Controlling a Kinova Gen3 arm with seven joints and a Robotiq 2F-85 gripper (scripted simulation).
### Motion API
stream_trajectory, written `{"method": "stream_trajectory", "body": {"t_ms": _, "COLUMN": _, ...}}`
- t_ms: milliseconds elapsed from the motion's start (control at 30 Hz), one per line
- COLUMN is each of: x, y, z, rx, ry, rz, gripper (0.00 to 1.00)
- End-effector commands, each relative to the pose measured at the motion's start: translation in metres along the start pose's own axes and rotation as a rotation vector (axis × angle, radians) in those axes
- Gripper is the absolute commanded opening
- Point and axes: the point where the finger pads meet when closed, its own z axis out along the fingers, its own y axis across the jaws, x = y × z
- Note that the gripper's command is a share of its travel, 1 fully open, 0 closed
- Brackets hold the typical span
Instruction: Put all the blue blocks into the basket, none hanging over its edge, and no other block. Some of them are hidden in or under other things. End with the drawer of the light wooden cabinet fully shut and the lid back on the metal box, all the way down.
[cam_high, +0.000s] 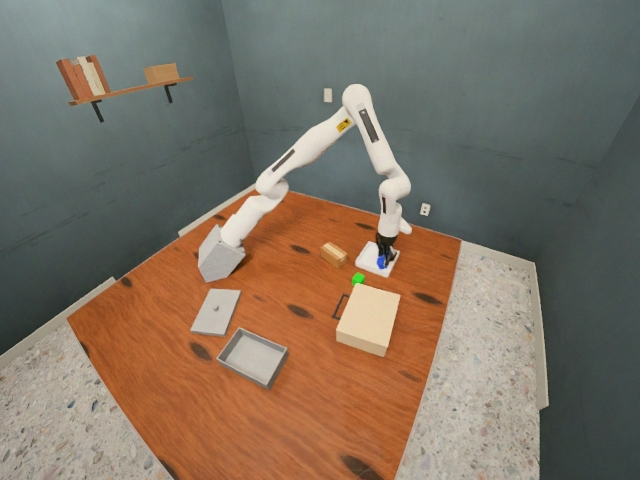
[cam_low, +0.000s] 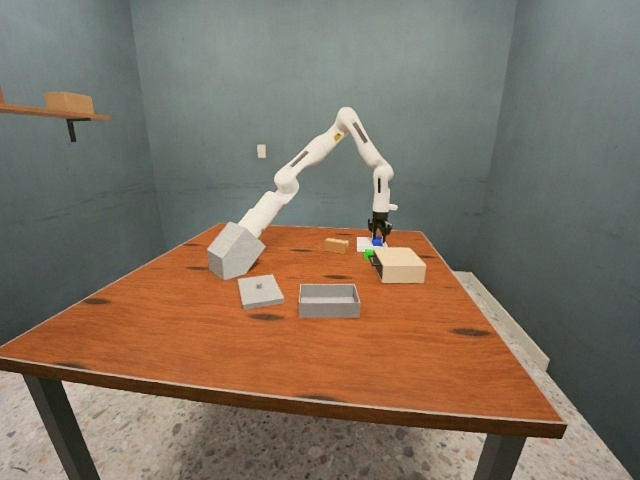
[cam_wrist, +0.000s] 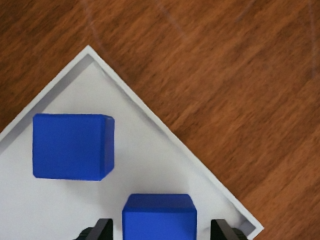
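only the wrist view shows both blue blocks (cam_wrist: 73, 147), the gripper (cam_high: 385, 262) (cam_low: 380, 240) (cam_wrist: 162, 231) apart.

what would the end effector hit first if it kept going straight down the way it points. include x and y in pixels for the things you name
Probably the floor of the white tray (cam_high: 368, 256) (cam_low: 363, 243) (cam_wrist: 145, 145): the parted fingers straddle a blue block (cam_wrist: 160, 220), not quite above it, though depth is hard to judge.

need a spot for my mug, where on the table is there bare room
The widest bare patch is the near part of the table, in front of the open metal box. Another lies between that box and the wooden cabinet. It's crowded around the cabinet, green block and white tray.
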Motion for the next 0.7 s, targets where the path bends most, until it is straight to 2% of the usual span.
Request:
{"method": "stream_trajectory", "body": {"t_ms": 0, "x": 0.001, "y": 0.000, "z": 0.001, "rx": -0.001, "ry": 0.004, "rz": 0.010, "gripper": 0.60}}
{"method": "stream_trajectory", "body": {"t_ms": 400, "x": 0.001, "y": 0.000, "z": 0.000, "rx": -0.001, "ry": 0.004, "rz": 0.010, "gripper": 0.60}}
{"method": "stream_trajectory", "body": {"t_ms": 667, "x": 0.001, "y": 0.000, "z": -0.011, "rx": -0.001, "ry": 0.004, "rz": 0.010, "gripper": 0.60}}
